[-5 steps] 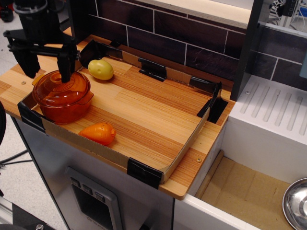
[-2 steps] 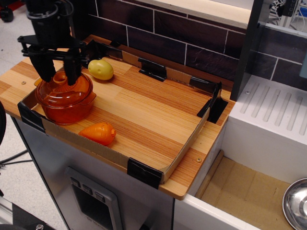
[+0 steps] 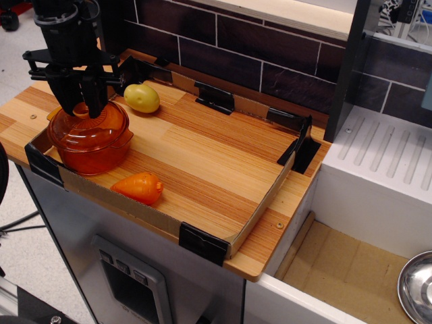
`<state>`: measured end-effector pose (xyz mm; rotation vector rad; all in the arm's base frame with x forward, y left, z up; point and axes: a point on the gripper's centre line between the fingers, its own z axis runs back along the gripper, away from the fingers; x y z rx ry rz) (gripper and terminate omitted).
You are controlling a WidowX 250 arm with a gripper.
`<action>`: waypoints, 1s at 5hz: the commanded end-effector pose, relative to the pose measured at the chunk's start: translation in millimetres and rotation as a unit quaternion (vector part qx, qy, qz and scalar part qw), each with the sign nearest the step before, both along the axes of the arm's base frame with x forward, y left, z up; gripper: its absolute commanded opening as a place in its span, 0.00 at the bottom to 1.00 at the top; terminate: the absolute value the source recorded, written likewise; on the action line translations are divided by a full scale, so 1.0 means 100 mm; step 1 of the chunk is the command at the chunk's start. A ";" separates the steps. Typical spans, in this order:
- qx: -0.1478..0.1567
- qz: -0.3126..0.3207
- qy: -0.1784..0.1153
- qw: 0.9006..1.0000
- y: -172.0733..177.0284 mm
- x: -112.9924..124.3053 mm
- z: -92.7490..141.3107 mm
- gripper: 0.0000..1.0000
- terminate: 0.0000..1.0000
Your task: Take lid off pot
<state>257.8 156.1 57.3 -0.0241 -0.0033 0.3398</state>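
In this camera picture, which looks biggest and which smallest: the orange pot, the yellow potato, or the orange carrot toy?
Largest to smallest as they look here:
1. The pot, clearly the biggest.
2. The carrot toy.
3. The potato.
The last two look close in size, and the carrot toy is nearer the camera, so their order is unsure.

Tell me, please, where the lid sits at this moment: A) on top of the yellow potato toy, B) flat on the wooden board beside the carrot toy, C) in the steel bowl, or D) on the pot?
D: the lid rests on the pot at the tray's left end, with the gripper down over its centre knob and the jaws close on either side of it.
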 end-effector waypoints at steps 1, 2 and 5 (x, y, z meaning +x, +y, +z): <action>0.013 0.041 -0.040 0.998 -0.03 0.19 0.55 0.00 0.00; -0.001 0.058 -0.047 0.997 -0.22 0.25 0.65 0.00 0.00; -0.008 0.054 -0.015 0.998 -1.16 0.60 0.38 0.00 0.00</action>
